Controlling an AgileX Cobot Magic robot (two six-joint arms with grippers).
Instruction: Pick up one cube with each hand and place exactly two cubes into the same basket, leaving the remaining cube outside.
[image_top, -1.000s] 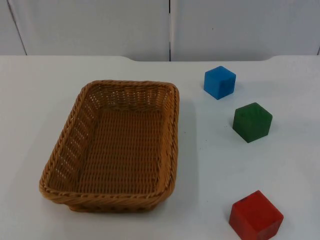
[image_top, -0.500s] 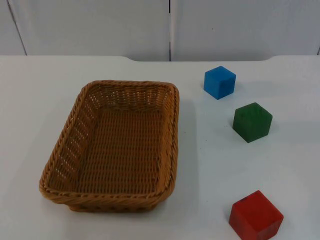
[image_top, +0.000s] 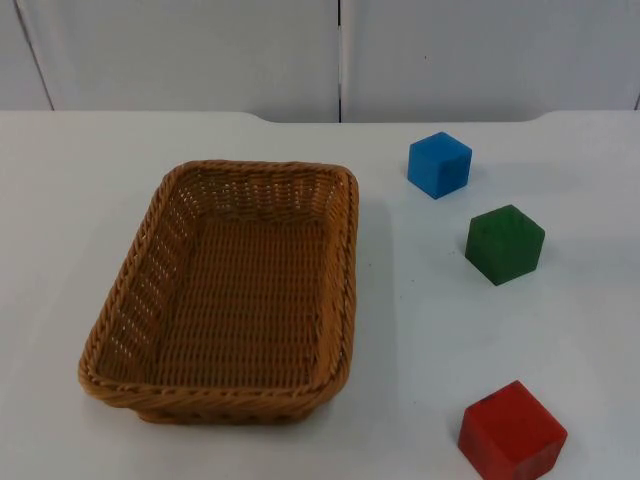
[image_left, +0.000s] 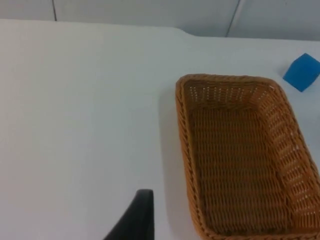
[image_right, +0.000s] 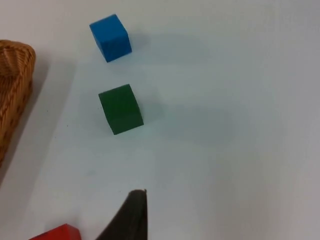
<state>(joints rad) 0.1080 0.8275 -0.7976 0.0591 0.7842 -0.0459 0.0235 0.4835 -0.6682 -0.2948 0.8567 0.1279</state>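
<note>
Left pincer (image_left: 142, 215): one black fingertip seen in its wrist view, held above bare white table (image_left: 75, 125) just beside the wicker basket (image_left: 240, 155); can't tell whether it's open or closed. Right pincer (image_right: 132, 215): one fingertip seen too, over the table short of the green cube (image_right: 120, 108) and to the right of the red cube (image_right: 57, 233); state can't be told either.

Top view: basket (image_top: 230, 290) sits left of centre with nothing in it. All three cubes are outside it, on the table to its right, well apart from each other: blue cube (image_top: 439, 164) nearest the grey partition wall (image_top: 450, 55), green cube (image_top: 504, 243) in the middle, red cube (image_top: 511, 432) at the near edge. Blue cube (image_left: 302, 71) also shows past the basket's far corner from the left wrist, and beyond the green one from the right wrist (image_right: 110, 37).
</note>
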